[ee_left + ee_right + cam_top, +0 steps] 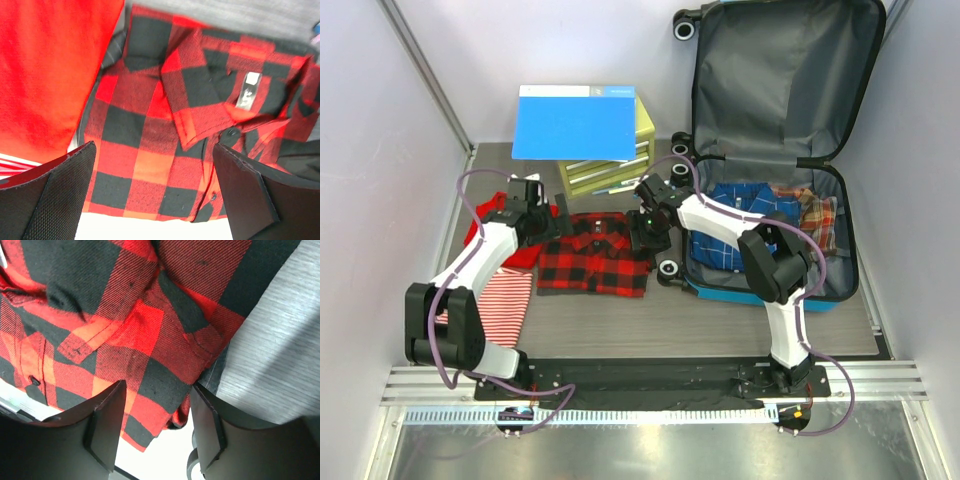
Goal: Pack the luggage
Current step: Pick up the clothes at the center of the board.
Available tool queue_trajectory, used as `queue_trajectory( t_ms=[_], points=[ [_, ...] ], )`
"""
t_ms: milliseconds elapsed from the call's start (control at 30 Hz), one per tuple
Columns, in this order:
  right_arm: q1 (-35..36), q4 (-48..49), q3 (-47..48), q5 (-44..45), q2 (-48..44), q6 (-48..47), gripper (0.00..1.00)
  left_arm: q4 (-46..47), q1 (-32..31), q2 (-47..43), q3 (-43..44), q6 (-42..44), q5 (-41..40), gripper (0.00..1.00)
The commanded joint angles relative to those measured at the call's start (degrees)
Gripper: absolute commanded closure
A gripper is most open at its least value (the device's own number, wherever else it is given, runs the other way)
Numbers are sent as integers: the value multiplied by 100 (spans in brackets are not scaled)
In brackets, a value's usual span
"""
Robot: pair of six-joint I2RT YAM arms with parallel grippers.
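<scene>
1. A red-and-white striped top (505, 295) lies on the near-left side of the red-and-black checked shirt (592, 262), which is spread flat on the table.
2. The left claw (152, 160) hovers over the checked shirt's left shoulder. It is spread wide and holds nothing.
3. The right claw (157, 390) is at the checked shirt's right edge, about half open. The hem sits between its fingers but is not pinched.
4. The luggage (780, 80) lies open just right of the checked shirt, with its lid propped back. A blue checked shirt (715, 255) and a brown one (817, 215) are already inside.
5. Beyond the checked shirt stand a drawer box (610, 170) and a blue folder (575, 122).
6. The step in hand looks like taking hold of the checked shirt. Next, both claws should close on opposite edges, lift together and carry it right into the luggage.
</scene>
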Motion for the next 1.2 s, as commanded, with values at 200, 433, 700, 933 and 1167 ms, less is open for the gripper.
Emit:
queue_trajectory(
  t_ms=[200, 433, 700, 933, 1167],
  points=[
    [6, 250, -28, 27, 125, 11, 41, 41, 23, -307, -128, 78, 145, 0],
    [-47, 233, -90, 45, 107, -7, 41, 41, 23, -333, -163, 60, 110, 0],
    [-47, 215, 120, -60, 222, -121, 64, 32, 23, -307, -128, 60, 101, 0],
    [-21, -206, 402, 10, -182, -139, 99, 68, 23, -289, -163, 43, 92, 0],
    [24, -900, 1191, 44, -385, -130, 99, 76, 23, -228, -155, 52, 110, 0]
  ],
)
